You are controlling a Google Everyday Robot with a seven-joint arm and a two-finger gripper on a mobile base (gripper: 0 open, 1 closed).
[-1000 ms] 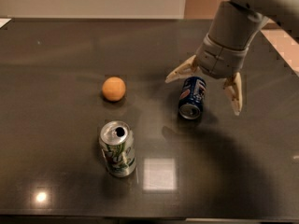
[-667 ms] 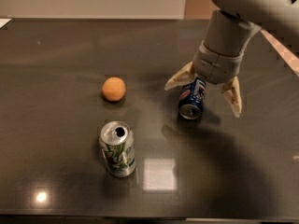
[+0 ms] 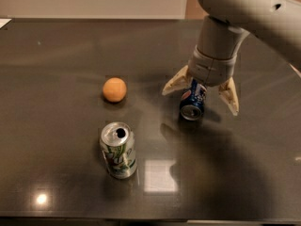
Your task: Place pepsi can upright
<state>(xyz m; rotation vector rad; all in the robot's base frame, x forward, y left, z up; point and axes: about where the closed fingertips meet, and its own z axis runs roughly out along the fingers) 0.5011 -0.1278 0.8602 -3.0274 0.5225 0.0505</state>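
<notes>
So the pepsi can is found lying on its side on the dark table, right of centre, with one silver end turned toward the camera, so it isn't upright yet. The gripper is parked right over it, jaws spread wide and nothing clamped: one pale finger is splayed out past the can's left side and the other past its right, so the can is straddled rather than grabbed. Whether either finger is actually touching the can can't be told. Compared with a second ago, the wrist has been brought a bit lower and further left, so more of the can's far end is now covered by it, and more of the big arm housing is seen across the top right. The can itself looks pretty much unmoved. The silver-and-green can is still standing in the front left area, well apart from the gripper, and the orange ball hasn't been shifted from its spot behind it.
</notes>
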